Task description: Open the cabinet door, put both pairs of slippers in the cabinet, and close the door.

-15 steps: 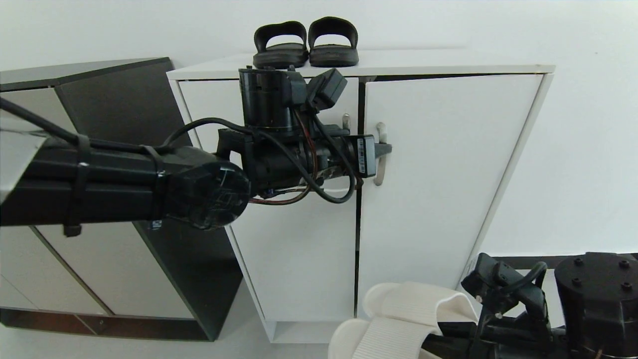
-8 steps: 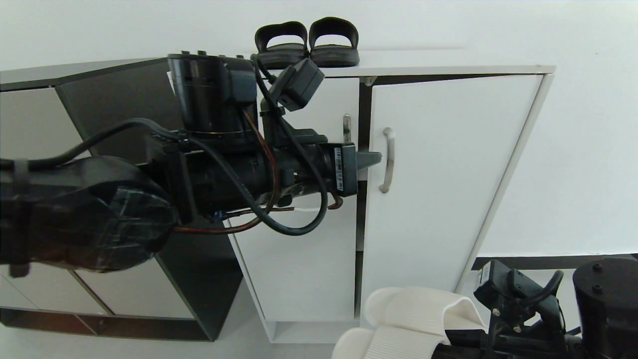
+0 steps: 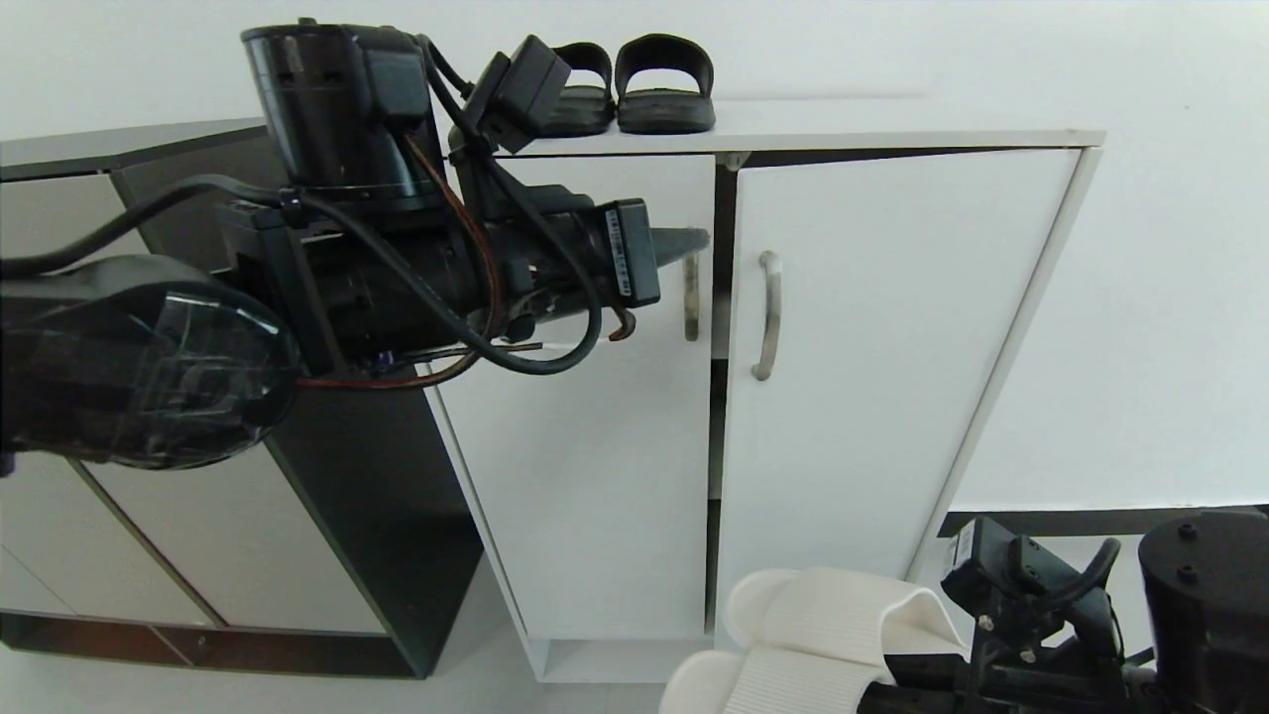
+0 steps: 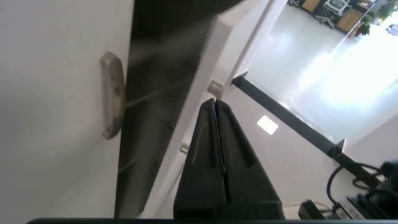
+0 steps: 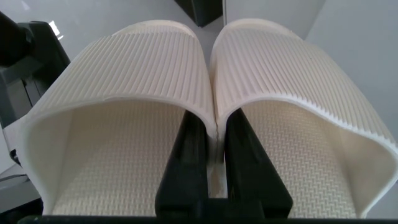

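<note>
The white cabinet (image 3: pixel 872 327) has two doors, and the right door (image 3: pixel 872 297) stands slightly ajar with a dark gap beside it. My left gripper (image 3: pixel 697 238) is shut on nothing, in front of the top of the left door's handle (image 3: pixel 691 296) and left of the right door's handle (image 3: pixel 765 315). In the left wrist view the left gripper (image 4: pixel 216 109) points at the gap, with a handle (image 4: pixel 112 93) beside it. A black pair of slippers (image 3: pixel 662 84) sits on the cabinet top. My right gripper (image 5: pixel 214 134) is shut on the white slippers (image 3: pixel 803 630), low before the cabinet.
A dark cabinet with pale grey panels (image 3: pixel 238 516) stands against the white cabinet's left side. A white wall (image 3: pixel 1170 297) rises to the right. Pale floor (image 3: pixel 476 684) lies below.
The right door has swung ajar. My left gripper came off that door's handle and moved up and to the left. The white slippers shifted slightly right.
</note>
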`<state>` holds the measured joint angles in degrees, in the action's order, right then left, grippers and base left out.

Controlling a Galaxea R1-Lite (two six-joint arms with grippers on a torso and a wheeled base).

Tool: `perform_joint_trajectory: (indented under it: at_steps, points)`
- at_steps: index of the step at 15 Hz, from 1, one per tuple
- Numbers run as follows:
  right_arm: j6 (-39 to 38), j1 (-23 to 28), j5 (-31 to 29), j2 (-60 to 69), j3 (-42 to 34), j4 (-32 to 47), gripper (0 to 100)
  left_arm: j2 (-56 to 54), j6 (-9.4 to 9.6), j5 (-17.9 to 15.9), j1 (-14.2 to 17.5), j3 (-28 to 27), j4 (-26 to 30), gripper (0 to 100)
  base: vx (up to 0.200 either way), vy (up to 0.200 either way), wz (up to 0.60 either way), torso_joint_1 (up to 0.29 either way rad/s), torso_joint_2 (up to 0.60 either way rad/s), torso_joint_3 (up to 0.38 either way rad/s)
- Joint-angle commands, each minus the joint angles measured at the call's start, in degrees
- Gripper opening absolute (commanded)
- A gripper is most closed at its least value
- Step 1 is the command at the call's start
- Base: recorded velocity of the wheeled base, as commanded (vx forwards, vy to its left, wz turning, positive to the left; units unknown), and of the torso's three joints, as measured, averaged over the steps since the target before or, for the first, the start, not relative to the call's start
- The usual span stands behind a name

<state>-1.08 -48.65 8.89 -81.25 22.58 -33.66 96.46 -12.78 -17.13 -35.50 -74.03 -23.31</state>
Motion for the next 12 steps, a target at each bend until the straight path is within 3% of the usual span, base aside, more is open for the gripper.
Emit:
perform_joint_trajectory:
  at_steps: [1,6,12]
  points:
    - [0.03,-0.04,-0.01,-0.05,0.01,0.0,0,3.56,-0.14,-0.01,0.43,-2.96,0.19,0,0.0,0.0,0.0,0.0,0.0,0.0]
    - [0.12,-0.04,-0.1,-0.93,0.01,-0.09,0,10.32,-0.76,-0.01,0.52,-10.96,0.28,0,0.0,0.0,0.0,0.0,0.0,0.0]
    - [0.12,-0.21,-0.01,-1.45,0.01,0.08,0,14.28,-0.85,-0.19,0.43,-15.88,0.19,0,0.0,0.0,0.0,0.0,0.0,0.0]
